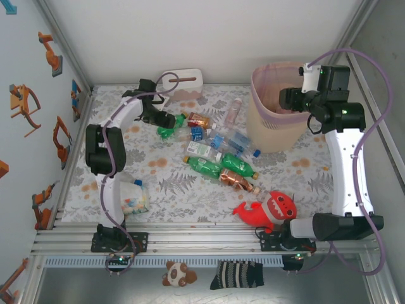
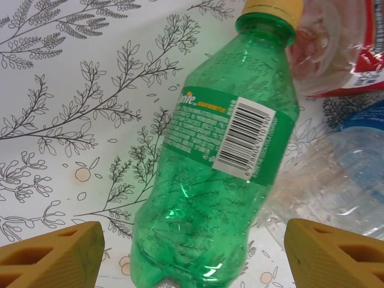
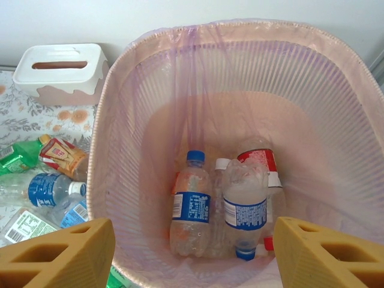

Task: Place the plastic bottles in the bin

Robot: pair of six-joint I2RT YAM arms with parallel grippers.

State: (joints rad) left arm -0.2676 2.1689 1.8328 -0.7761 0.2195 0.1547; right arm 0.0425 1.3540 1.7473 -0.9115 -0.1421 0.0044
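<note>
A green bottle [image 2: 222, 162] with a yellow cap lies on the flowered table between my left gripper's [image 2: 195, 252] yellow fingers [image 2: 51, 255]. There is a gap on each side, so that gripper is open and straddles the bottle's base. In the top view the left gripper [image 1: 166, 119] is at the left end of a scatter of plastic bottles [image 1: 215, 152], beside that green bottle [image 1: 168, 132]. My right gripper [image 3: 192, 252] hangs open and empty over the bin [image 3: 132, 120]. Several clear bottles [image 3: 192, 207] lie at its bottom. From above, the right gripper [image 1: 288, 98] is over the bin [image 1: 266, 130].
A white box with a slot [image 1: 183, 79] stands at the back behind the left gripper. A red plush shark [image 1: 269, 209] lies near the right arm's base. A clear bag of pastel bits [image 1: 133, 197] leans by the left arm's base. Walls close in on both sides.
</note>
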